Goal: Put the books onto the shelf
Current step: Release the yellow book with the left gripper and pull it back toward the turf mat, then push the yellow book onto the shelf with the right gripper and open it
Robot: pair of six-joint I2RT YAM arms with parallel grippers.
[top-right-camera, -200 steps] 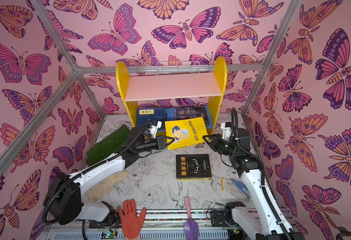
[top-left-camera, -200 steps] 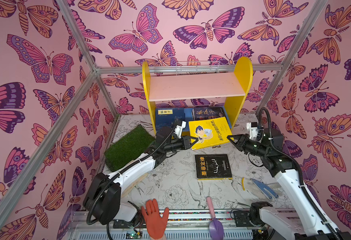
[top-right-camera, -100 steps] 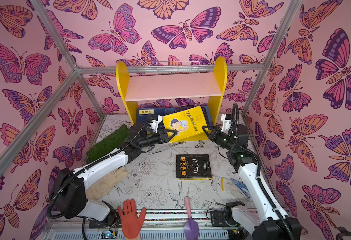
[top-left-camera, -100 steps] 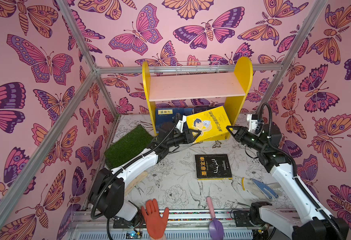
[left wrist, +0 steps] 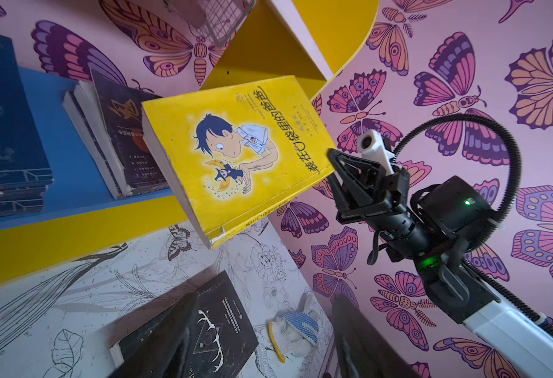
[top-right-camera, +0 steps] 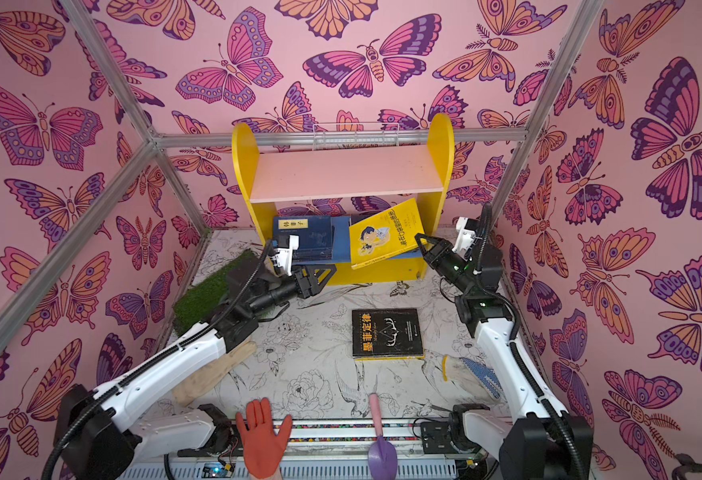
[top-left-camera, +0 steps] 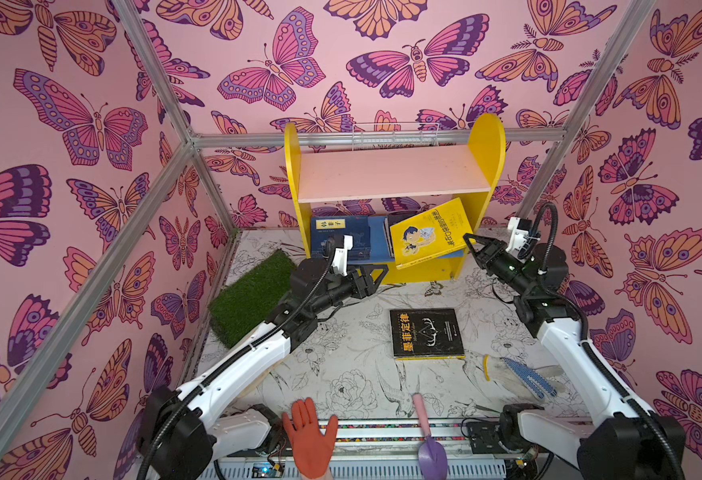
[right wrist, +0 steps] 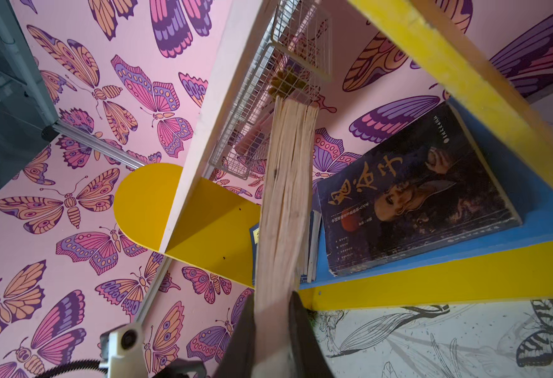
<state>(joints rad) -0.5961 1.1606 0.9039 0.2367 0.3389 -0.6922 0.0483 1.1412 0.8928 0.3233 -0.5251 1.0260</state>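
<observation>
Around me, pink butterfly walls (top-left-camera: 91, 124) meet at silver frame bars (top-left-camera: 237, 140); my worktop (top-left-camera: 341, 374) wears inked flowers.

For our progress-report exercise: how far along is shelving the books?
Done: navy books and a dark portrait book lie on the shelf, lower tier. In hand: right gripper holds the yellow book, tilted; left gripper open. Left: the black book on the table.
</observation>
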